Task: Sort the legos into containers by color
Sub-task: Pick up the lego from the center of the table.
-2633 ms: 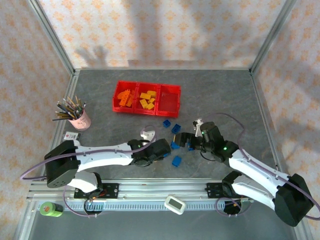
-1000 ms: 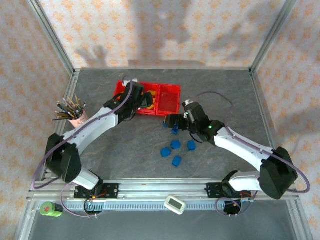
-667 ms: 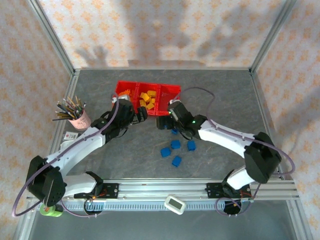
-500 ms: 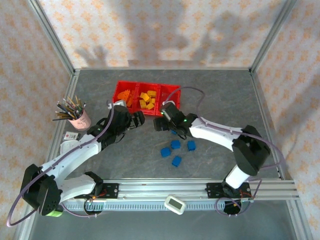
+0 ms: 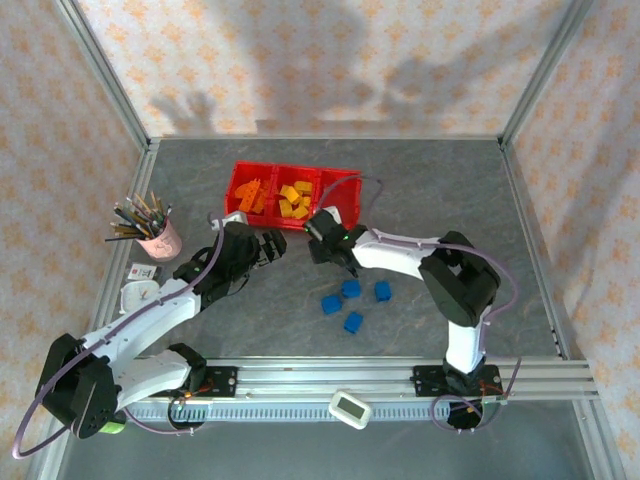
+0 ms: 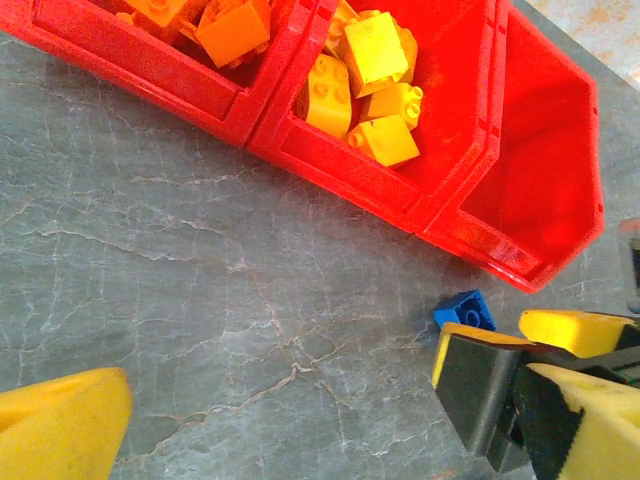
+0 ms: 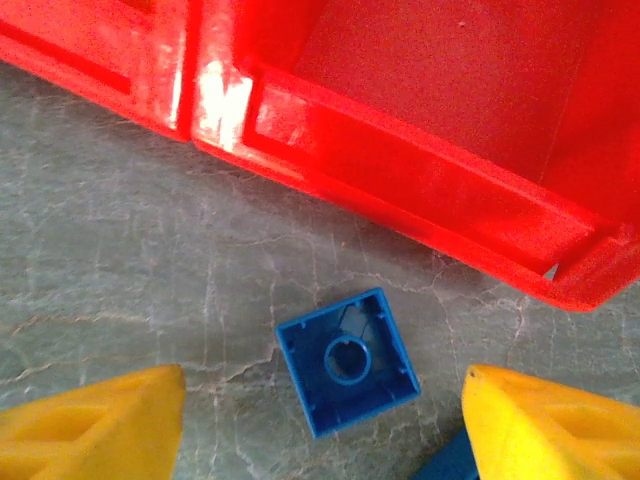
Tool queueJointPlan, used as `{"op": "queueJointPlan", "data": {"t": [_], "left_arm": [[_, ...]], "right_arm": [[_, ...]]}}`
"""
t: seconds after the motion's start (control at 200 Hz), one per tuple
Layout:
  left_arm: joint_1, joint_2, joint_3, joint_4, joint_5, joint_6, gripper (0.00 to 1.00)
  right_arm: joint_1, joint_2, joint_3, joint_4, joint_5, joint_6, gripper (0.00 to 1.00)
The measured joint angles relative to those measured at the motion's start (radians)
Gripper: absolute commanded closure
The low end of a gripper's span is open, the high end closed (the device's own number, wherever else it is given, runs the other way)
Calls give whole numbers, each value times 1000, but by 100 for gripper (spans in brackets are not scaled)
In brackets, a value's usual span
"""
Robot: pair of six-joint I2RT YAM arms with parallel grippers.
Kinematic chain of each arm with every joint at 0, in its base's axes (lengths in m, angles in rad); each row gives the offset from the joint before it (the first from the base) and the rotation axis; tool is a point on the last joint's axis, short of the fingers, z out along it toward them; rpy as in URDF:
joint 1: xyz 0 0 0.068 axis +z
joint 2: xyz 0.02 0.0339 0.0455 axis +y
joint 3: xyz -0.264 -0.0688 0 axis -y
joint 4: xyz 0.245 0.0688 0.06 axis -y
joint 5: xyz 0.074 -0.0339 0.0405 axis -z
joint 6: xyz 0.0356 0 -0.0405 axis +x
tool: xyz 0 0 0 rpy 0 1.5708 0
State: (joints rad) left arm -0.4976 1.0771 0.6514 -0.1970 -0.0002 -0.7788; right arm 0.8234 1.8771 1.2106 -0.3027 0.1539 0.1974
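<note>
Just on the near side of the red tray's (image 6: 150, 75) empty right bin (image 5: 345, 197), an upturned blue brick (image 7: 347, 362) lies on the desk (image 5: 450, 190) between the right gripper's (image 5: 323, 244) wide-apart, empty jaws. To take it well, I would square the jaws to its slightly turned sides, drop straight down, pinch firmly, and lift above the front wall (image 7: 400, 200) before releasing. The left gripper (image 5: 268, 243), jaws apart and empty, hovers to its left.

Red bins (image 6: 130, 65) w/ orange legos (image 6: 235, 30) & yellow legos (image 6: 372, 50); blue legos (image 7: 346, 362) on grey veined table (image 6: 200, 300)
</note>
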Motion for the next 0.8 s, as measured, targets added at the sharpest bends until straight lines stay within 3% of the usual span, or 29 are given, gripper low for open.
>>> {"op": "queueJointPlan", "data": {"t": [0.345,0.621,0.796], "left_arm": [[0,29,0,8,0,-7,1],[0,43,1,8,-4,-6,1],[1,44,2,8,-4,-6,1]], "right_arm": [[-54,76,27,5,-31,-14,45],[-52,103,56,11,-72,-47,67],[-52,100,66,10,-101,-53,70]]}}
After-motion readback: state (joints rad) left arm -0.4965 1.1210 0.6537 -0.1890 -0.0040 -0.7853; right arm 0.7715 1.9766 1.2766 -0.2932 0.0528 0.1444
